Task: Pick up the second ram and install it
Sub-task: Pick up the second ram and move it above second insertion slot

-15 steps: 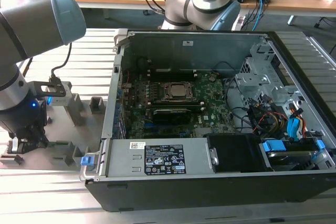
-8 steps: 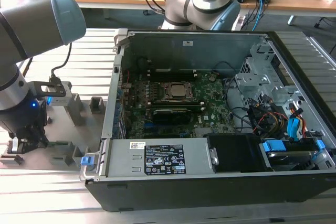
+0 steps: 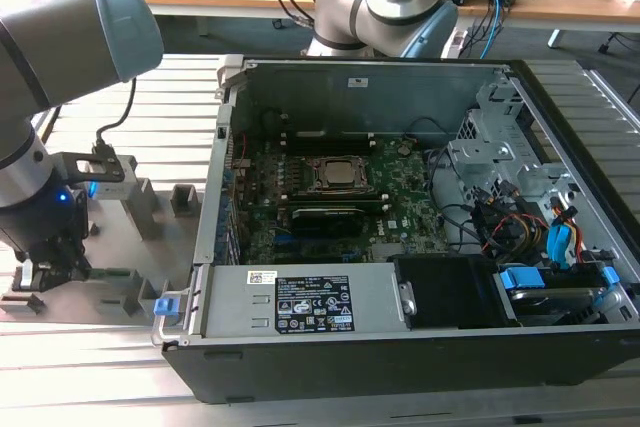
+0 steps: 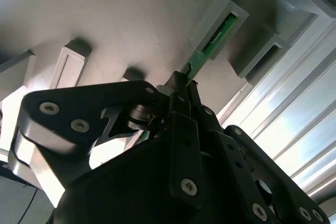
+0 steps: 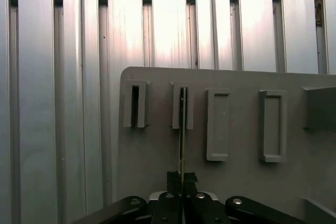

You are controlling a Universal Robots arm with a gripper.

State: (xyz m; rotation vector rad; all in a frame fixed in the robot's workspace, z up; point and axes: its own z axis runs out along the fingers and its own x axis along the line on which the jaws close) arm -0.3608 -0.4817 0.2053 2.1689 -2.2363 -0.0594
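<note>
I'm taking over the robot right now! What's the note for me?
Gripper: shut on the second ram, over the grey holder plate beside the open computer case.
Ram: on edge, one end in a grey slotted block.
Done: the grasp.
Left: the ram is not lifted out and not yet on the motherboard.
</note>
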